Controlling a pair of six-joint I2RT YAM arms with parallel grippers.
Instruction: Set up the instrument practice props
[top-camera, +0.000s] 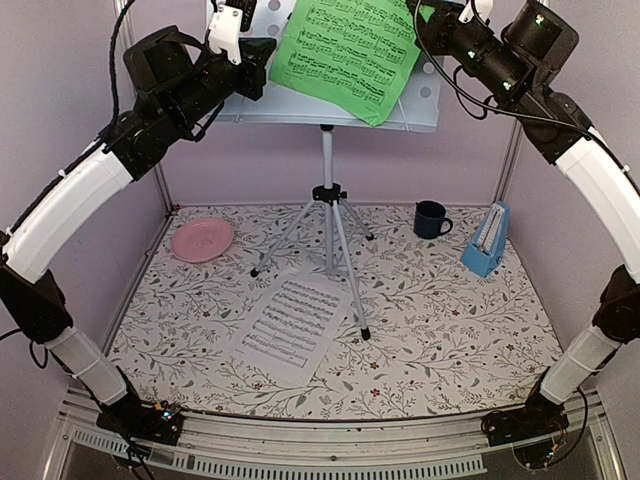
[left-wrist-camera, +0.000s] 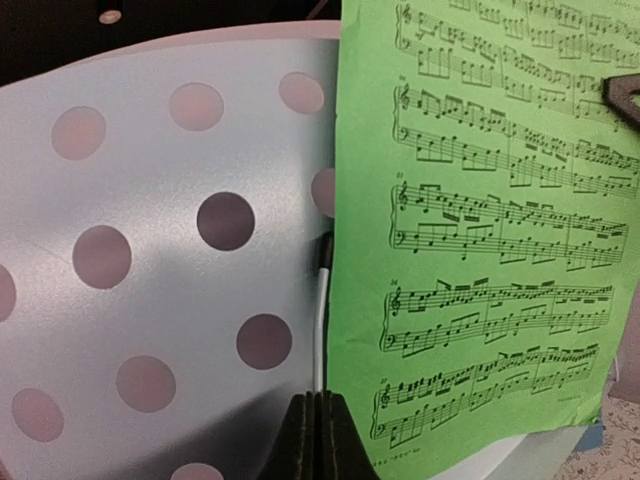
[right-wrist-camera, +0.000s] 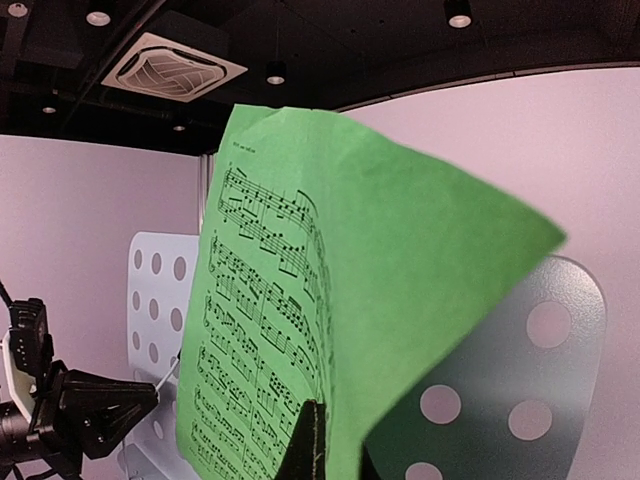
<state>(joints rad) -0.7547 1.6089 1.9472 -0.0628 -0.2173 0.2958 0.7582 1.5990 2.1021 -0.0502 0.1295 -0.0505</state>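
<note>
The right gripper (right-wrist-camera: 312, 440) is clamping its two fingers tight on an edge of the green sheet-music page (right-wrist-camera: 300, 330). The page is rising straight up from the fingertips and curling over itself, with the printed side turned to the gripper's left. Beyond the fingers, behind the page, the pale grey perforated music stand (right-wrist-camera: 560, 340) is showing its round holes.

The left gripper (left-wrist-camera: 315, 440) is holding its fingers pressed together at the same page's left edge. The stand's plate is spreading up and left of the tips, and the green page is filling the space up and right. A thin white strip (left-wrist-camera: 320, 330) is running up from between the fingers; whether anything is pinched there cannot be told.

Well below both grippers, the stand's silver tripod (top-camera: 328, 215) is standing on the floral table (top-camera: 450, 330). A white sheet-music page (top-camera: 290, 325) is lying flat beside the tripod's nearest leg. The light-blue metronome (top-camera: 487, 240) is sitting upright far beneath the right gripper, with a dark blue mug (top-camera: 430, 218) near it. A pink plate (top-camera: 202, 240) is resting far beneath the left gripper.
</note>
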